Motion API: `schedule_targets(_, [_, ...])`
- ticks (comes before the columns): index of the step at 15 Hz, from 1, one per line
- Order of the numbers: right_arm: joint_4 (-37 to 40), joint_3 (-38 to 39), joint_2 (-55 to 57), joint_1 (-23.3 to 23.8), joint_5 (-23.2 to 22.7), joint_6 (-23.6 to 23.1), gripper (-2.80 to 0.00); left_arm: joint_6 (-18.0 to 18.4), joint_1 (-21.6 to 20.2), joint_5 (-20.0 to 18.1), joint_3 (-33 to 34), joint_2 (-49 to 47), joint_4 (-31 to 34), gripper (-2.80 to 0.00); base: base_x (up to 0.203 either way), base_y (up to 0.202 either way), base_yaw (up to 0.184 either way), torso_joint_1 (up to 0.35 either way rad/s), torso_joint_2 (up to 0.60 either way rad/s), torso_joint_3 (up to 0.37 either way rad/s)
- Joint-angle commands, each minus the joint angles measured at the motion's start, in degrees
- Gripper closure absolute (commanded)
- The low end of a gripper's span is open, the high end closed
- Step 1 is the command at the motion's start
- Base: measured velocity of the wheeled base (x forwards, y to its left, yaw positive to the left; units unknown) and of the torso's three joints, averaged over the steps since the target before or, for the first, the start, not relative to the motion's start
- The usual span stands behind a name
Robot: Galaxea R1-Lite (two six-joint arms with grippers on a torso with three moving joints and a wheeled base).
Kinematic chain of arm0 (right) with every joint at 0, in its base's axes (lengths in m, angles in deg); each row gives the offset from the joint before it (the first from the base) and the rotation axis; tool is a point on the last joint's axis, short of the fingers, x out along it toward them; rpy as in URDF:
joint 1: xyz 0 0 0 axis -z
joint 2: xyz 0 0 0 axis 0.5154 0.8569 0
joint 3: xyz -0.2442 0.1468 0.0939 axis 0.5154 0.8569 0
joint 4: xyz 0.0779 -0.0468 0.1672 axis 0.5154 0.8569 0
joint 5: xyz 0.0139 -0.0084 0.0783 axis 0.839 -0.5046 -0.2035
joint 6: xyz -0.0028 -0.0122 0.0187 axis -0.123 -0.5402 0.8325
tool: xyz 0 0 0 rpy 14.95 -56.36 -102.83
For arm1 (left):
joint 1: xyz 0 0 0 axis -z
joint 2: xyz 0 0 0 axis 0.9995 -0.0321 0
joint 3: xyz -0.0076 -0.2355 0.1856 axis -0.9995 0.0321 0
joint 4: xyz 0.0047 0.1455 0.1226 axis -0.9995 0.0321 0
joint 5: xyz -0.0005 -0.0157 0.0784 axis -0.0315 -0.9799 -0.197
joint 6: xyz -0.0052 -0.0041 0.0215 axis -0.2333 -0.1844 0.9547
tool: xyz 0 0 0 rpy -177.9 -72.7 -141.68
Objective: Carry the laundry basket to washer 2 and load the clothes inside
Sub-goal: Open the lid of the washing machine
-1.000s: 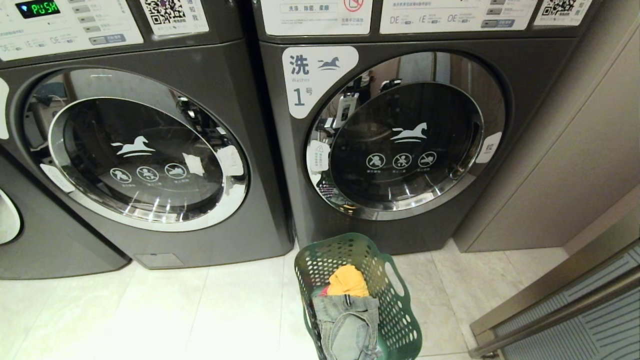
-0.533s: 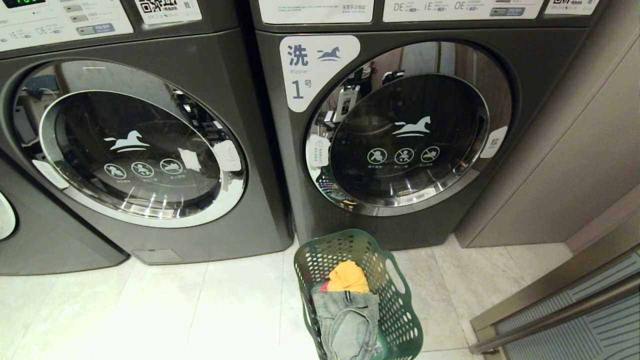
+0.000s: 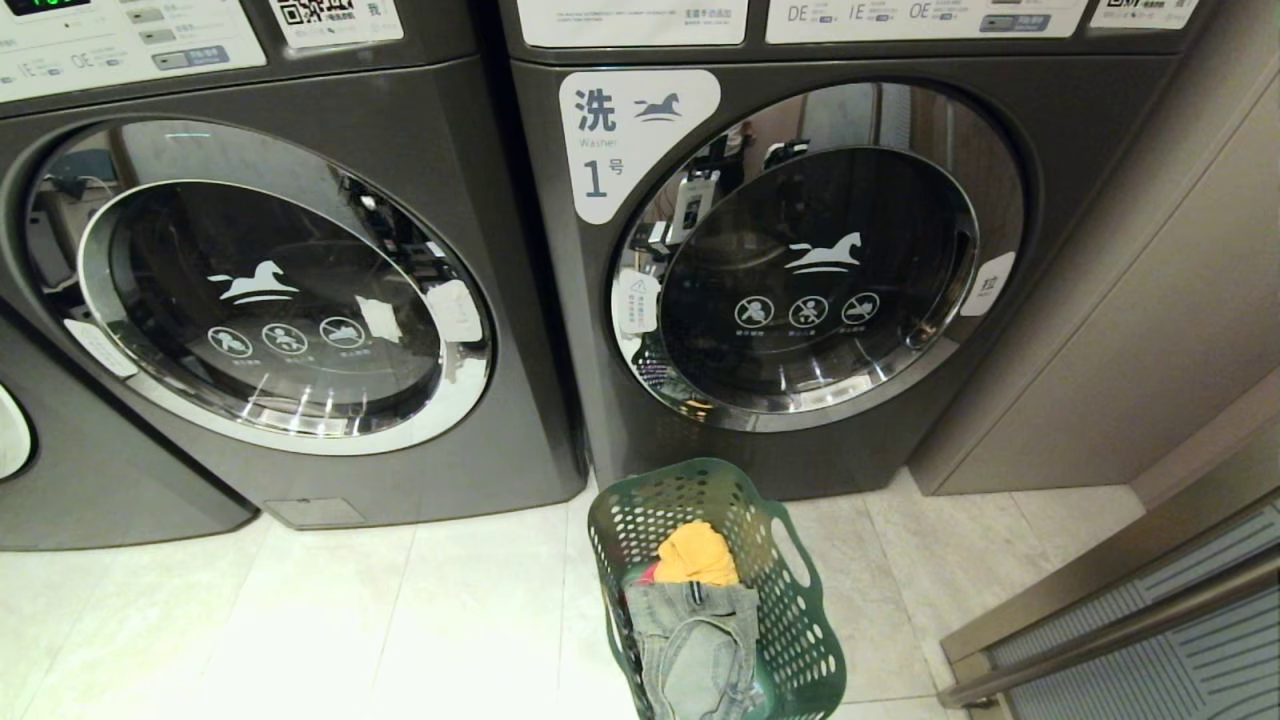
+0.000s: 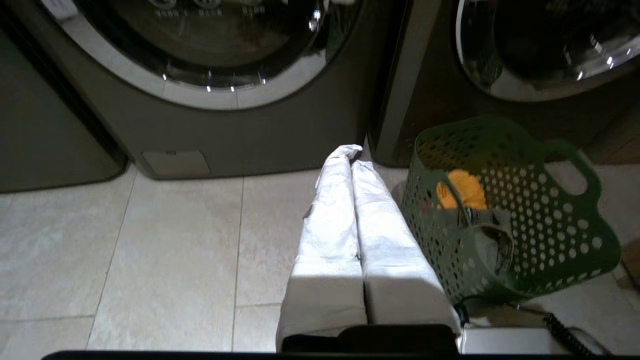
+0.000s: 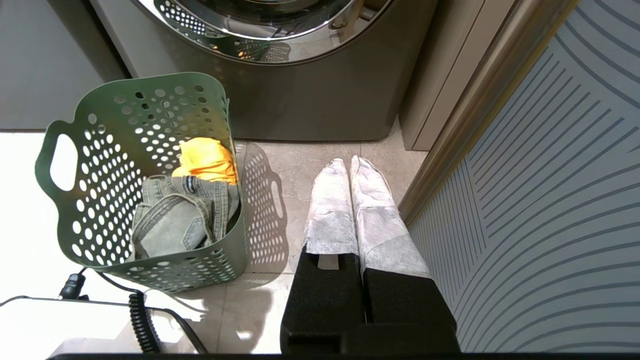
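The whole head view has slid a little since a moment ago, so the camera moved. The things did not. The basket has not been picked up yet.

The big washer [image 3: 270,300] at 10 o'clock shows no number I can read. It is likely washer 2, since the washer at 1 o'clock [image 3: 800,270] says 1. Both round doors are closed, so a door must be opened before loading.

A striped door [image 3: 1150,640] sits at 4 o'clock, near the basket.

The green basket [image 3: 715,590] stands on the floor at 6 o'clock, just in front of washer 1 (the wrong one). The clothes [image 3: 695,620] are inside it, yellow cloth behind jeans.

A curly black cord [image 5: 137,315] lies by the basket and could snag.

The left gripper [image 4: 350,155] and the right gripper [image 5: 350,162] hang on either side of the basket, fingers pressed together, holding nothing.
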Motion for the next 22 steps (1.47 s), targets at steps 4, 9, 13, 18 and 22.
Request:
schedule_targets(4, [-0.1,0.0,0.1,0.0,0.0,0.5,0.00,-0.9,0.7,-2.2,-23.2,-26.0,-0.1,0.00,0.000,0.000,0.000,0.000,0.00,0.000])
schedule_targets(9, [-0.1,0.0,0.1,0.0,0.1,0.7,0.00,-8.6,0.9,-12.9,-27.9,-53.4,-10.2,-2.80,0.000,0.000,0.000,0.000,0.00,0.000])
schedule_targets(13, [-0.1,0.0,0.1,-0.1,0.1,0.7,0.00,-12.6,0.4,-17.9,-22.3,-72.4,-35.4,-2.80,0.000,0.000,0.000,0.000,0.00,0.000])
schedule_targets(18, [-0.1,0.0,0.1,-0.1,0.1,0.8,0.00,-13.3,-2.7,-28.4,-22.2,-98.9,-69.6,-2.80,0.000,0.000,0.000,0.000,0.00,0.000])
schedule_targets(22, [-0.1,0.0,0.1,-0.1,0.1,0.8,0.00,-9.1,-7.6,-37.2,-29.6,-114.0,-87.8,-2.80,0.000,0.000,0.000,0.000,0.00,0.000])
